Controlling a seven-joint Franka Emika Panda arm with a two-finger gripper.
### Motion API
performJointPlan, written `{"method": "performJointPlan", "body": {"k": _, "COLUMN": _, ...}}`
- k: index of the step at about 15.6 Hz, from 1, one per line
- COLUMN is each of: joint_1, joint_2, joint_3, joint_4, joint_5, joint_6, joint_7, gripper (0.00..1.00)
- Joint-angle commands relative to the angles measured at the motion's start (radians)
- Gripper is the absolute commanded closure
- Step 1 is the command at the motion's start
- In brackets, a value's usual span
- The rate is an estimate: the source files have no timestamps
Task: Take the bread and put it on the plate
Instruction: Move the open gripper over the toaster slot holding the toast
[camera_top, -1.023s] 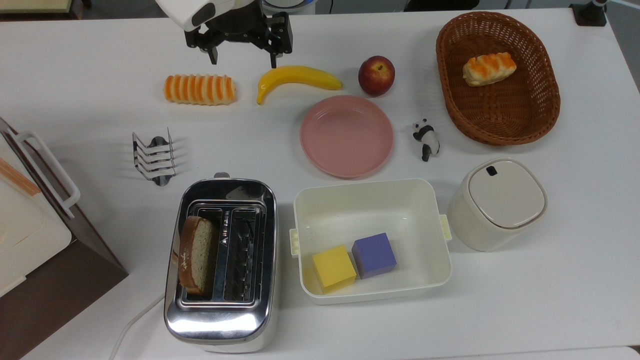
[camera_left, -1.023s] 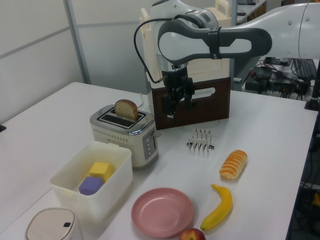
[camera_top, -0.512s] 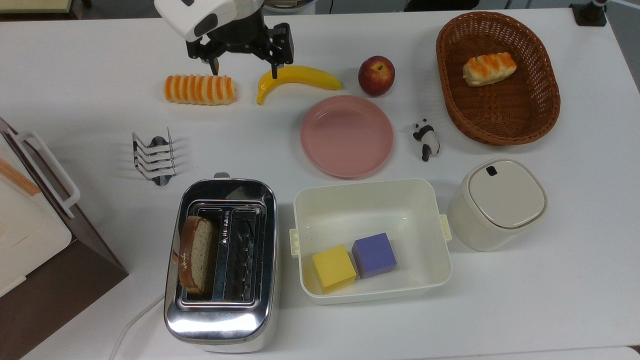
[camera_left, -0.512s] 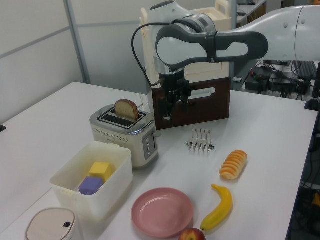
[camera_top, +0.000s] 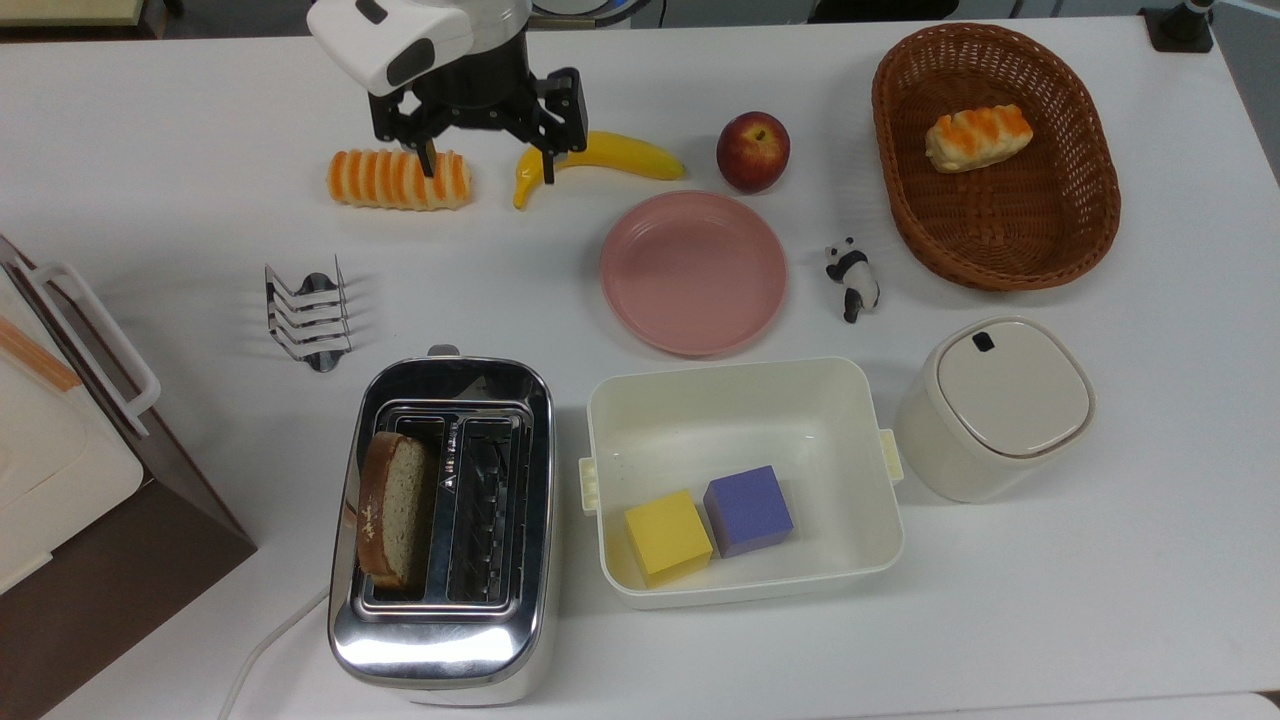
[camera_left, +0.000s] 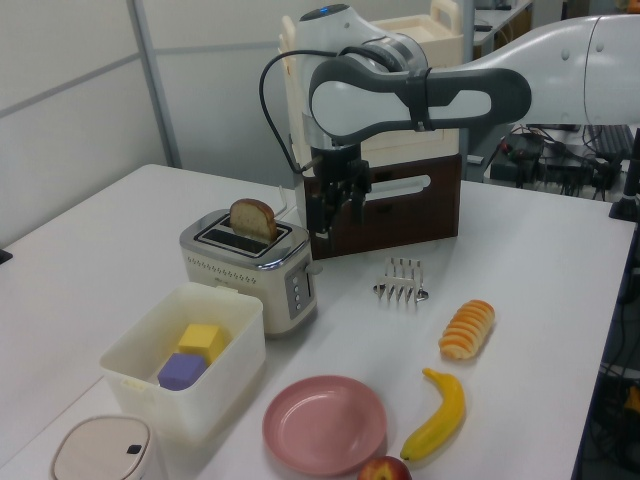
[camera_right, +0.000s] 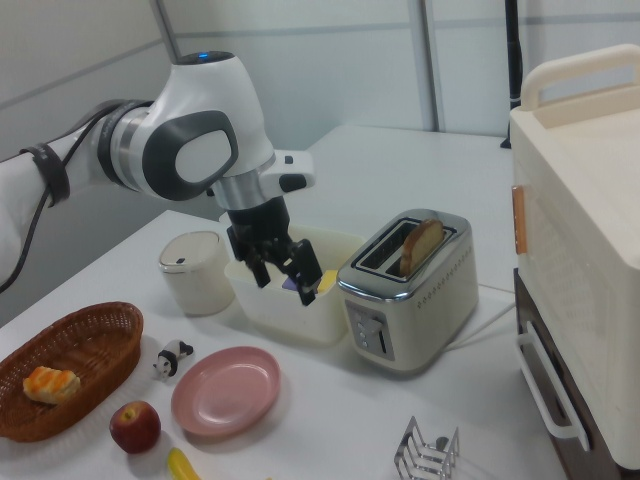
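Observation:
The bread (camera_top: 395, 505) is a brown slice standing upright in the left slot of a chrome toaster (camera_top: 440, 640), seen too in the left view (camera_left: 253, 217) and the right view (camera_right: 421, 245). Bare and pink, the plate (camera_top: 693, 272) lies on the white table, near the front in the left view (camera_left: 325, 423) and the right view (camera_right: 226, 390). My gripper (camera_top: 488, 165) hangs open and holds nothing, high above the table, over the ridged roll and the banana's tip in the top view. In the left view the gripper (camera_left: 330, 218) is just right of the toaster; the right view has the gripper (camera_right: 285, 275) on the toaster's left.
An orange-striped roll (camera_top: 398, 179), banana (camera_top: 610, 152) and apple (camera_top: 752, 151) lie along the far side. A toast rack (camera_top: 308, 315), a white tub (camera_top: 745, 400) with two cubes, a panda figure (camera_top: 853, 277), a lidded canister (camera_top: 995, 405) and a wicker basket (camera_top: 995, 200) surround the plate.
The open gripper has moved down the top view, from the table's far edge to above the roll and banana tip. In the left view it has shifted left toward the toaster.

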Motion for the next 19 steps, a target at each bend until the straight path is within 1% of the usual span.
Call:
{"method": "performJointPlan", "body": {"k": 1, "joint_1": -0.010, "joint_2": 0.014, "joint_3": -0.007, "joint_4": -0.022, "joint_5": 0.062, "joint_6": 0.170, "joint_7": -0.006, "gripper": 0.00}}
{"method": "performJointPlan", "body": {"k": 5, "joint_1": -0.021, "joint_2": 0.032, "joint_3": -0.007, "joint_4": -0.022, "joint_5": 0.074, "joint_6": 0.337, "joint_7": 0.018, "gripper": 0.00}}
{"method": "performJointPlan", "body": {"k": 8, "joint_1": -0.027, "joint_2": 0.080, "joint_3": -0.007, "joint_4": -0.019, "joint_5": 0.070, "joint_6": 0.532, "joint_7": 0.038, "gripper": 0.00}}
{"method": "performJointPlan", "body": {"k": 10, "joint_1": -0.027, "joint_2": 0.139, "joint_3": -0.016, "joint_4": -0.010, "joint_5": 0.050, "joint_6": 0.643, "joint_7": 0.084, "gripper": 0.00}}
{"method": "performJointPlan", "body": {"k": 11, "joint_1": -0.024, "joint_2": 0.164, "joint_3": -0.033, "joint_4": -0.010, "joint_5": 0.026, "joint_6": 0.698, "joint_7": 0.098, "gripper": 0.00}}
{"method": "performJointPlan", "body": {"k": 12, "joint_1": -0.021, "joint_2": 0.187, "joint_3": -0.037, "joint_4": -0.010, "joint_5": 0.007, "joint_6": 0.747, "joint_7": 0.114, "gripper": 0.00}}
{"method": "performJointPlan", "body": {"k": 14, "joint_1": -0.021, "joint_2": 0.233, "joint_3": -0.044, "joint_4": 0.001, "joint_5": -0.011, "joint_6": 0.802, "joint_7": 0.138, "gripper": 0.00}}
{"method": "performJointPlan", "body": {"k": 19, "joint_1": -0.024, "joint_2": 0.308, "joint_3": -0.047, "joint_4": 0.054, "joint_5": -0.011, "joint_6": 0.879, "joint_7": 0.146, "gripper": 0.03}}
